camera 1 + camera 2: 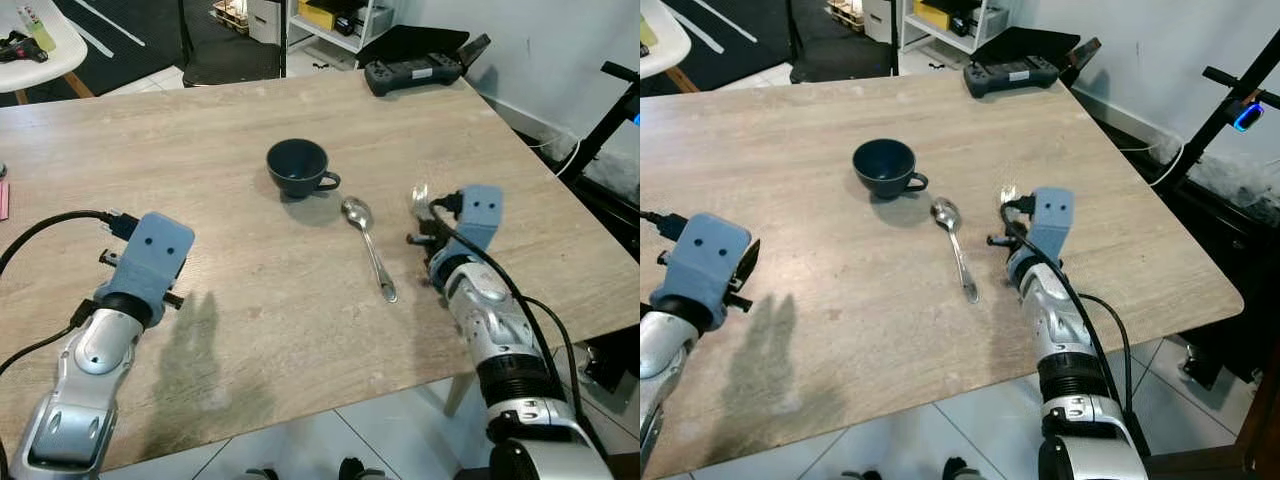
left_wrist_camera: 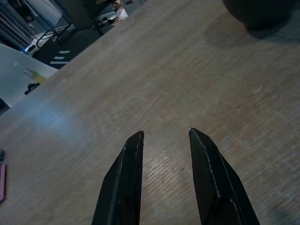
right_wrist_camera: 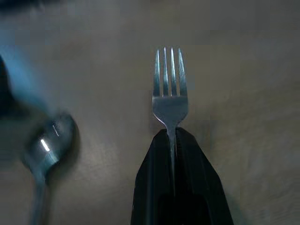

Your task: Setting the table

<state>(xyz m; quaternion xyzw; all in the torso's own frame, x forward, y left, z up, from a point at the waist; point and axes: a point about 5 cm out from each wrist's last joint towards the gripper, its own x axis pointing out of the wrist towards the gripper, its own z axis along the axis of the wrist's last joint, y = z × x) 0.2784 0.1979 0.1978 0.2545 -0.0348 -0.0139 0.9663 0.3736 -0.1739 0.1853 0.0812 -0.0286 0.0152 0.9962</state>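
right gripper (image 3: 174,140) fingers clenched on fork (image 3: 169,89) handle, tines protruding beyond; left gripper (image 2: 165,136) parted.

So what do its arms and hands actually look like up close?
Both arms are silver metal with ribbed black joints and black cables looping along them. Each wrist wears a light blue boxy cover with two small dark dots. The left hand and right hand each end in two long black tapered fingers.

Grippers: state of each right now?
Left gripper: open, holding nothing, over the table.
Right gripper: jaws shut on the fork, beside the spoon.
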